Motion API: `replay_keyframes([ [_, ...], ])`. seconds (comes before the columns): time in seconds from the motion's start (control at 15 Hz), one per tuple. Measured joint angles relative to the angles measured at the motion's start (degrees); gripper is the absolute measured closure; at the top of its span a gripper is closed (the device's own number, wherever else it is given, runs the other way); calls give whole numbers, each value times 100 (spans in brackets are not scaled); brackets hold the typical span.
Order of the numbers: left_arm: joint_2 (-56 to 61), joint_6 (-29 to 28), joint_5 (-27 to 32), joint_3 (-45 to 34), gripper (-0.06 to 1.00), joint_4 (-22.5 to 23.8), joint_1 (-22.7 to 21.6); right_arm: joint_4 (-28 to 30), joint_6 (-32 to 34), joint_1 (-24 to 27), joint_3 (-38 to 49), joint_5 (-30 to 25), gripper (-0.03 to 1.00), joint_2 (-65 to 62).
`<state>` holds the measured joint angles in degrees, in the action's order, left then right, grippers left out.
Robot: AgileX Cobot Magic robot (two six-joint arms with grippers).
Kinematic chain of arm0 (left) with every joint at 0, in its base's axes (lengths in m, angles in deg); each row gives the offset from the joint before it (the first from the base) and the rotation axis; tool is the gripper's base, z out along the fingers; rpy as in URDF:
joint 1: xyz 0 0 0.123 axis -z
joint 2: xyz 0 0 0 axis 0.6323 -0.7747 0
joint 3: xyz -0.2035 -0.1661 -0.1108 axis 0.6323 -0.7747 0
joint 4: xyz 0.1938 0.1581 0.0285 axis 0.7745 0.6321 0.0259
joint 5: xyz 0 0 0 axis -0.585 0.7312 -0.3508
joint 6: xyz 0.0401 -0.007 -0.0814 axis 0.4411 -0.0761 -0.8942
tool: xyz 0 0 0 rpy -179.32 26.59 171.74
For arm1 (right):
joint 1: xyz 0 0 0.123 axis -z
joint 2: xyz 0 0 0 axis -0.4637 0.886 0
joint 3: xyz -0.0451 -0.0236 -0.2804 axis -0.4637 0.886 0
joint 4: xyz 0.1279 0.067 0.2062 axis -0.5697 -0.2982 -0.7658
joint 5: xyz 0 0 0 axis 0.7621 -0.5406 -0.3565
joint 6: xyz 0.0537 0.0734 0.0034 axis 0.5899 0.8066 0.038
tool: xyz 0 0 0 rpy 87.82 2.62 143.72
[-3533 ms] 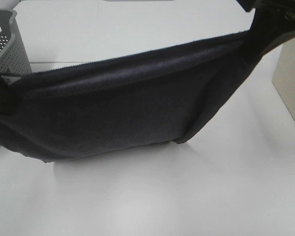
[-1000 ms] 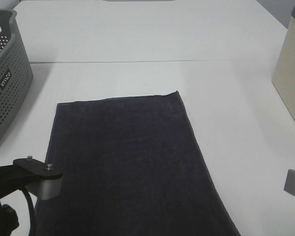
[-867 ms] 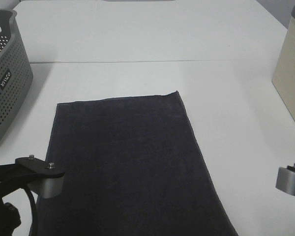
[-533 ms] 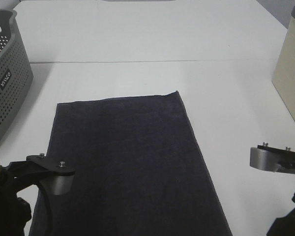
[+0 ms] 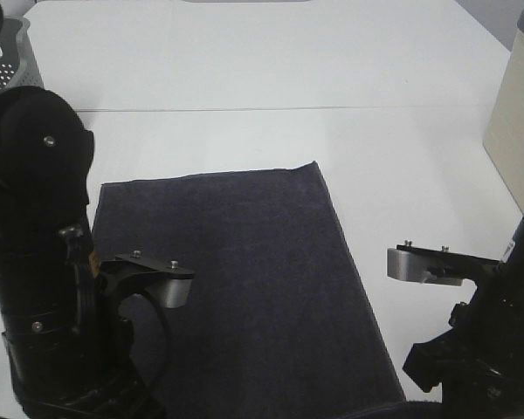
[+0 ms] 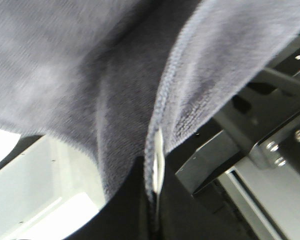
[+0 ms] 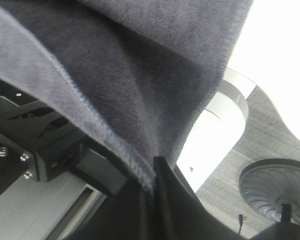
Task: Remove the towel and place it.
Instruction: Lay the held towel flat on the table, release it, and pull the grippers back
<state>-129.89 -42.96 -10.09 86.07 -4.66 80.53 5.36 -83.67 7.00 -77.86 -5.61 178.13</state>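
Towel across table (corners in left tool, right tool)

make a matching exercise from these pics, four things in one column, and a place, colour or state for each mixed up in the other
Things:
1. towel
2. basket
3. beige bin
4. left gripper

Descriptions:
A. at the right edge of the high view
B. shut on a hemmed cloth edge
C. grey and perforated, in the far left corner
D. dark charcoal, spread on the white table

Pairs: 1-D, 2-C, 3-A, 4-B
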Motion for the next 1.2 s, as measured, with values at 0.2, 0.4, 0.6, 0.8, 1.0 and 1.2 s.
replay_keyframes([
  [0.2,-281,149,195,109,94,-132,0,-235,-172,0,0,0,96,63],
  [0.4,-315,172,476,109,94,-166,0,-281,-229,0,0,-63,96,63],
  [0.6,-315,172,372,109,92,-372,0,-281,-241,0,0,-155,90,63],
  [0.8,-315,172,103,115,66,-1008,0,-395,-246,0,0,-178,56,63],
  [1.0,-315,172,80,115,25,-1169,0,-693,-246,0,0,-138,32,63],
  [1.2,-315,172,86,115,18,-1163,0,-728,-246,0,-160,-74,29,69],
])
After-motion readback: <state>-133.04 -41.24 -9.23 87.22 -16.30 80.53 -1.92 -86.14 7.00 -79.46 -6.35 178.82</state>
